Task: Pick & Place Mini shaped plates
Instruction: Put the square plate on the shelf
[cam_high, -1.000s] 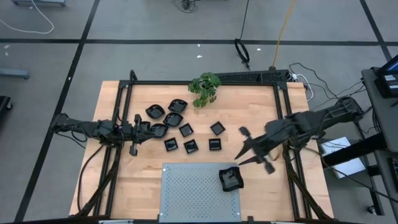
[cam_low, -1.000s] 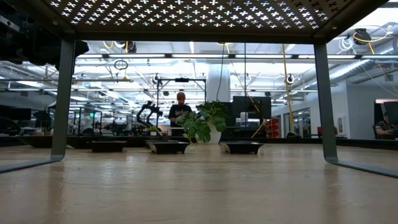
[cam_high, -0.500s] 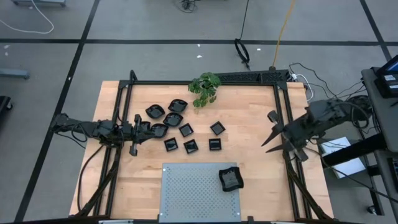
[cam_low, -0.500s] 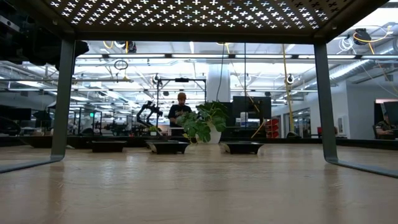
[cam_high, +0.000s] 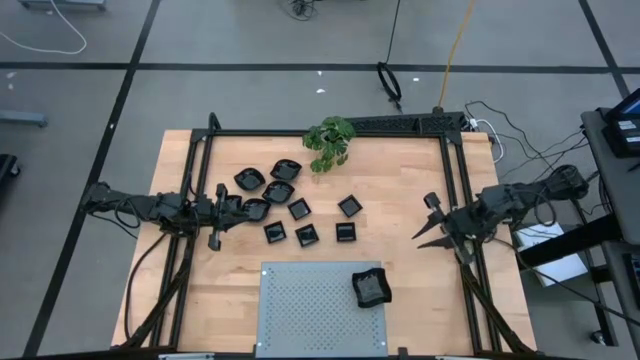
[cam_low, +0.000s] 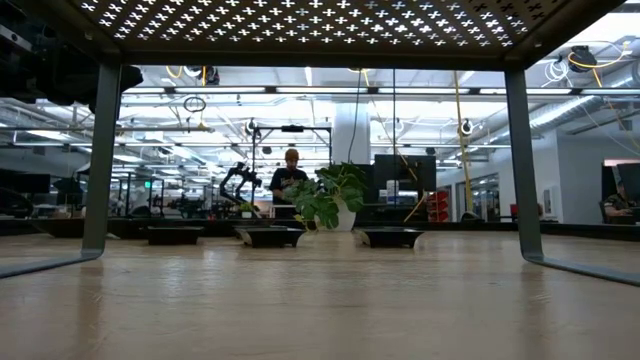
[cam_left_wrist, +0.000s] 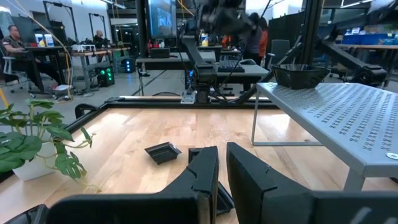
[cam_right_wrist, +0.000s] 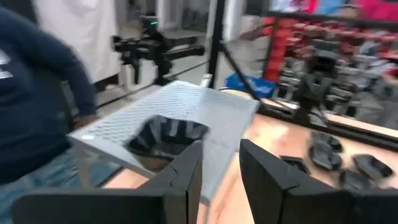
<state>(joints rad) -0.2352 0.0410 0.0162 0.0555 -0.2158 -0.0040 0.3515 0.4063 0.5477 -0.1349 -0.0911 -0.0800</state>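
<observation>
Several small glossy black mini plates (cam_high: 298, 209) sit flat on the wooden table, in a loose cluster left of centre; several (cam_low: 268, 236) show in the low view. One more plate (cam_high: 371, 287) rests on the raised grey perforated panel (cam_high: 300, 305) and also shows as the plate (cam_right_wrist: 165, 137) in the right wrist view. My right gripper (cam_high: 427, 220) hovers open near the table's right edge, empty, pointing toward the table's left side. My left gripper (cam_high: 238, 205) waits shut at the cluster's left side, beside a plate (cam_high: 256, 210); a plate (cam_left_wrist: 163, 151) lies ahead of it.
A green leafy plant (cam_high: 329, 142) stands at the table's far edge. The panel stands on legs (cam_low: 100, 150) over the near middle. A black frame (cam_high: 455, 200) runs along the table's sides. A person's blue sleeve (cam_right_wrist: 37, 93) shows beyond the panel.
My right gripper has drawn back from beside the plate on the panel toward the table's right edge, staying open. The plate on the panel and the plates on the table have not moved.
</observation>
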